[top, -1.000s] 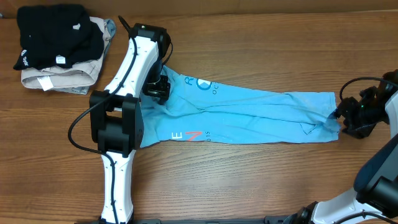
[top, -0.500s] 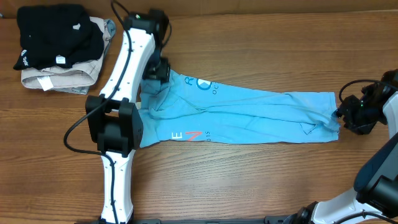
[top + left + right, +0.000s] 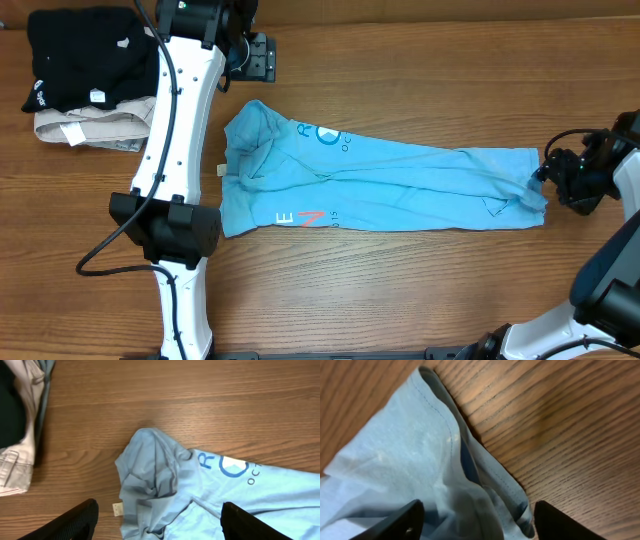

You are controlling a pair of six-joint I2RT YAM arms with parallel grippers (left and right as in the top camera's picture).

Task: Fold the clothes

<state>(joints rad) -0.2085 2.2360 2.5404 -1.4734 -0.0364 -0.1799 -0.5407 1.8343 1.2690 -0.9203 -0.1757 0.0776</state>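
The light sky-blue T-shirt (image 3: 400, 185) lies as a long, narrow band across the table, with a blue logo and red-marked lettering near its left end. Its left end is bunched and wrinkled, as the left wrist view (image 3: 155, 475) shows. My left gripper (image 3: 256, 56) is open and empty, raised beyond the shirt's left end near the far table edge; its fingers (image 3: 159, 512) are spread wide above the bunched fabric. My right gripper (image 3: 546, 182) is at the shirt's right end. Its fingers (image 3: 476, 515) are apart, straddling the hemmed edge (image 3: 445, 460).
A folded black garment (image 3: 85, 55) lies on a folded beige garment (image 3: 100, 128) at the far left corner; the beige one also shows in the left wrist view (image 3: 15, 460). A small white tag (image 3: 222, 170) sticks out at the shirt's left edge.
My left gripper has let go of the shirt's left end and moved up and away toward the far edge. The bunched fabric stays where it was. The right gripper has barely moved.
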